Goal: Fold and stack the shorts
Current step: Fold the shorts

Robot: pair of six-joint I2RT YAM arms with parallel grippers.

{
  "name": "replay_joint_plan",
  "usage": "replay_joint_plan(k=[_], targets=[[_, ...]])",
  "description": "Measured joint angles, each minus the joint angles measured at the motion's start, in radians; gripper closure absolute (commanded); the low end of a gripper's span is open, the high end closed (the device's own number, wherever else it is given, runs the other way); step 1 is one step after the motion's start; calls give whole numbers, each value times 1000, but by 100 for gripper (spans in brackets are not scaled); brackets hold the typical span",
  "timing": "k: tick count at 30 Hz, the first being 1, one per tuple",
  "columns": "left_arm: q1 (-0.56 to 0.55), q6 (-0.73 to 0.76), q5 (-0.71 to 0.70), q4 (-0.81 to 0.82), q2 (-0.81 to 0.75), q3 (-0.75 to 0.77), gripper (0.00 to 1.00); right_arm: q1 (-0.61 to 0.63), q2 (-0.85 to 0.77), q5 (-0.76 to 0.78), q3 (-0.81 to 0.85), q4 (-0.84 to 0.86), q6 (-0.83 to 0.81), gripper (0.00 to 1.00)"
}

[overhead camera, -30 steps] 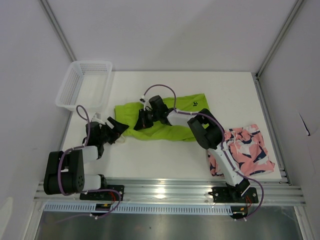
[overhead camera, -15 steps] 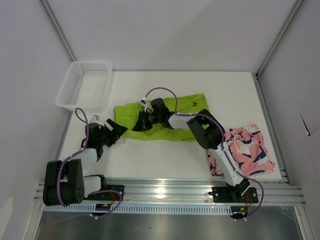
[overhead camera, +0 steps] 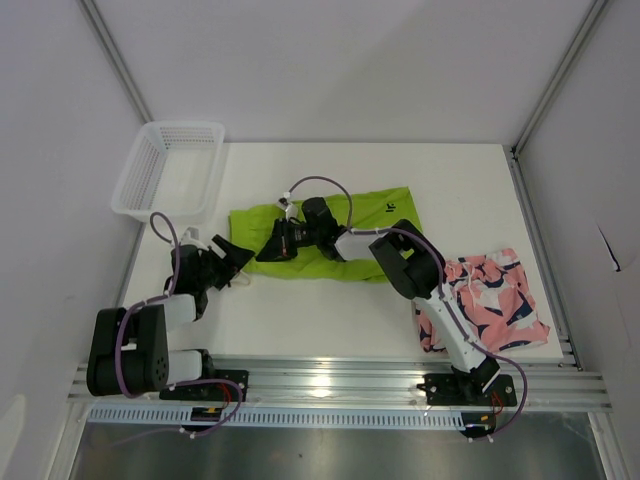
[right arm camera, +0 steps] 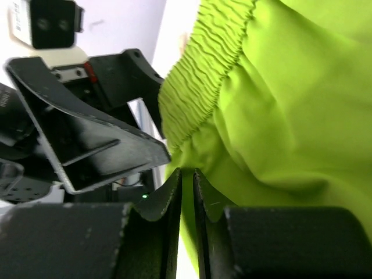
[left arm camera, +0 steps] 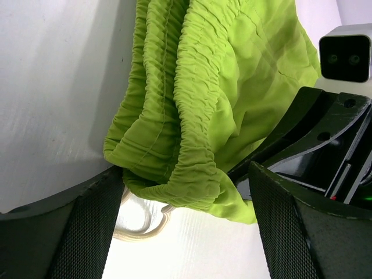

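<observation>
The lime green shorts [overhead camera: 375, 215] lie across the middle of the table, waistband to the left. My right gripper [overhead camera: 270, 246] is shut with nothing in it, just over that green fabric near the waistband; the thin cloth lies unpinched behind the closed fingertips. My left gripper [overhead camera: 238, 258] stands open just left of the waistband corner. In the left wrist view the bunched shorts [left arm camera: 192, 116] and a white drawstring [left arm camera: 136, 224] lie at the gripper [left arm camera: 186, 232], untouched by its fingers. The pink printed shorts [overhead camera: 492, 305] lie at the right.
A white mesh basket [overhead camera: 170, 170] stands at the back left corner of the table. The right arm's links reach across the table's middle over the green shorts. Grey walls and metal posts close in both sides.
My right gripper has slid a little to the left, nearer the left gripper. The left gripper has stayed open in about the same place.
</observation>
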Motion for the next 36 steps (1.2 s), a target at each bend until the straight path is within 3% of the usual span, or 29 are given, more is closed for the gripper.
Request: replay_joint_plan(k=[7, 14, 21, 29, 31, 32, 35, 36], targets=[[0, -5, -22, 12, -23, -28, 23, 0, 27, -28, 0, 87, 88, 86], [0, -17, -51, 3, -17, -28, 33, 2, 32, 23, 5, -71, -4, 87], [1, -34, -75, -8, -16, -24, 66, 13, 32, 66, 56, -225, -94, 87], [1, -40, -67, 27, 2, -17, 79, 14, 32, 74, 76, -266, -122, 87], [1, -41, -58, 48, 12, -17, 72, 14, 33, 77, 81, -273, -126, 87], [1, -39, -56, 54, 16, -17, 47, 14, 34, 77, 84, -277, -129, 87], [2, -29, -45, 53, 31, -7, 24, 14, 34, 80, 88, -287, -132, 87], [2, -27, -39, 49, 38, 2, 22, 14, 34, 81, 90, -289, -133, 87]])
